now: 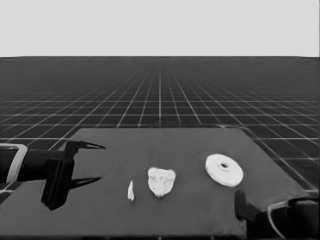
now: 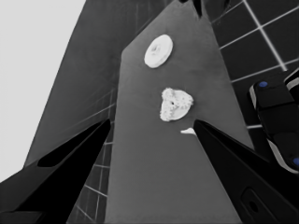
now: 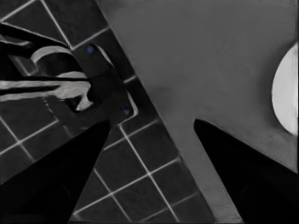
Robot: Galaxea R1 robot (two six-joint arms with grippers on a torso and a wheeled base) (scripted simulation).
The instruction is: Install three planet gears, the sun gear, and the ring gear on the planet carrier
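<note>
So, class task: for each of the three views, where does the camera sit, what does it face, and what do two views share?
Head view: above, facing across the table; left hand parked at its left end.
Left wrist view: along the table, own open fingers low, gear cluster ahead.
Right wrist view: table corner and floor, own fingers.
Shared: the larger round part.

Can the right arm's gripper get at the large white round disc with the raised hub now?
Probably yes: the large white round disc lies alone nearest the parked right gripper, with bare table between.
</note>
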